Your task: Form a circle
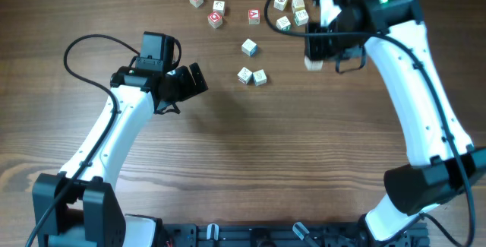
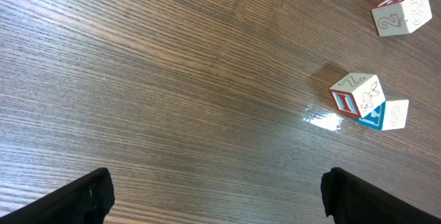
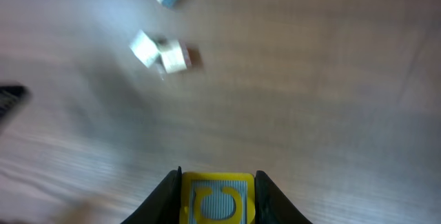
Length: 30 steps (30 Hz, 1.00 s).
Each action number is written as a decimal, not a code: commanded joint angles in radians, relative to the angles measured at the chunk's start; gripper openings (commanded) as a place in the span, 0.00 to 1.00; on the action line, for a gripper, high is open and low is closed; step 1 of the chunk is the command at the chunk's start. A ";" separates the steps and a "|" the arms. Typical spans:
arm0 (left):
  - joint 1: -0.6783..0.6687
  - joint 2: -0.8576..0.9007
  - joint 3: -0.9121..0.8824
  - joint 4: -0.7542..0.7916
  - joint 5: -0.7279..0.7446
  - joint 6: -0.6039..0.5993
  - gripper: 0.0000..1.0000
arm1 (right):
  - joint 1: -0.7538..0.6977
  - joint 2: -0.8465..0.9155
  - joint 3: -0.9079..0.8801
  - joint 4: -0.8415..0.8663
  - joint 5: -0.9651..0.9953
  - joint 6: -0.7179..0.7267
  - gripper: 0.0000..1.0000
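Small pale wooden letter cubes lie scattered along the far side of the table; no circle shows. A pair of cubes (image 1: 252, 77) sits mid-table with a single cube (image 1: 249, 47) just behind it. My right gripper (image 1: 313, 62) hangs right of them, shut on a yellow-edged cube (image 3: 216, 198) that fills the gap between its fingers. My left gripper (image 1: 199, 80) hovers left of the pair, open and with nothing in it (image 2: 217, 193). In the left wrist view a red-edged cube (image 2: 356, 94) touches a blue-edged one (image 2: 391, 114).
A cluster of cubes (image 1: 292, 11) lies at the back under the right arm's black cable (image 1: 270, 7). Several red-marked cubes (image 1: 215, 20) spread out at the back left. The bare wooden table (image 1: 266, 163) stretches toward the front.
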<state>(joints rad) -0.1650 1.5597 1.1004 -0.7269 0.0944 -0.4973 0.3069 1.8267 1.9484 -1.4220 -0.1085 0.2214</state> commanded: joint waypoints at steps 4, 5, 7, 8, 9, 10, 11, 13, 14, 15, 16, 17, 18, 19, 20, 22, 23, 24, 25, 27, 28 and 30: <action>0.006 -0.001 -0.002 0.000 -0.010 0.019 1.00 | 0.008 0.002 -0.383 0.133 -0.049 0.024 0.17; 0.006 -0.001 -0.002 0.000 -0.010 0.019 1.00 | 0.008 0.002 -0.471 0.198 -0.088 0.040 0.16; 0.006 -0.001 -0.002 0.000 -0.010 0.019 1.00 | 0.010 0.002 -0.586 0.314 -0.149 0.049 0.16; 0.006 -0.001 -0.002 0.000 -0.010 0.019 1.00 | 0.010 0.002 -0.629 0.367 -0.169 0.057 0.16; 0.006 -0.001 -0.002 0.000 -0.009 0.019 1.00 | 0.010 0.002 -0.668 0.418 -0.180 0.078 0.16; 0.006 -0.001 -0.002 0.000 -0.010 0.019 1.00 | 0.010 0.002 -0.697 0.463 -0.181 0.100 0.16; 0.006 -0.001 -0.002 0.000 -0.010 0.019 1.00 | 0.010 0.002 -0.723 0.516 -0.181 0.119 0.16; 0.006 -0.001 -0.002 0.000 -0.009 0.019 1.00 | 0.011 0.002 -0.752 0.607 -0.181 0.123 0.16; 0.006 -0.001 -0.002 0.000 -0.009 0.019 1.00 | 0.013 0.002 -0.758 0.632 -0.180 0.123 0.17; 0.006 -0.001 -0.002 0.000 -0.010 0.019 1.00 | 0.019 0.002 -0.764 0.666 -0.180 0.122 0.19; 0.006 -0.001 -0.002 0.000 -0.010 0.019 1.00 | 0.024 0.002 -0.764 0.679 -0.181 0.122 0.24; 0.006 -0.001 -0.002 0.000 -0.010 0.019 1.00 | 0.032 0.002 -0.764 0.689 -0.181 0.122 0.27; 0.006 -0.001 -0.002 0.000 -0.010 0.019 1.00 | 0.045 0.002 -0.764 0.701 -0.180 0.122 0.31; 0.006 -0.001 -0.002 0.000 -0.010 0.019 1.00 | 0.056 0.002 -0.764 0.708 -0.177 0.122 0.38; 0.006 -0.001 -0.002 0.000 -0.010 0.019 1.00 | 0.064 0.002 -0.764 0.715 -0.172 0.122 0.47; 0.006 -0.001 -0.002 0.000 -0.009 0.019 1.00 | 0.076 0.002 -0.762 0.727 -0.169 0.148 0.65; 0.006 -0.001 -0.002 0.000 -0.010 0.019 1.00 | 0.076 0.002 -0.756 0.723 -0.169 0.149 0.68; 0.006 -0.001 -0.002 0.000 -0.010 0.019 1.00 | 0.075 0.002 -0.752 0.720 -0.169 0.149 0.72; 0.006 -0.001 -0.002 0.000 -0.010 0.019 1.00 | 0.075 0.001 -0.741 0.710 -0.169 0.149 0.78; 0.006 -0.001 -0.002 0.000 -0.009 0.019 1.00 | 0.075 -0.007 -0.706 0.671 -0.156 0.149 0.94; 0.006 -0.001 -0.002 0.000 -0.009 0.019 1.00 | 0.074 -0.016 -0.684 0.644 -0.117 0.149 0.99; 0.006 -0.001 -0.002 0.000 -0.009 0.019 1.00 | 0.061 -0.037 -0.635 0.572 0.005 0.179 1.00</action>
<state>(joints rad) -0.1650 1.5597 1.1004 -0.7273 0.0944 -0.4973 0.3817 1.8301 1.2362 -0.7940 -0.2455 0.3672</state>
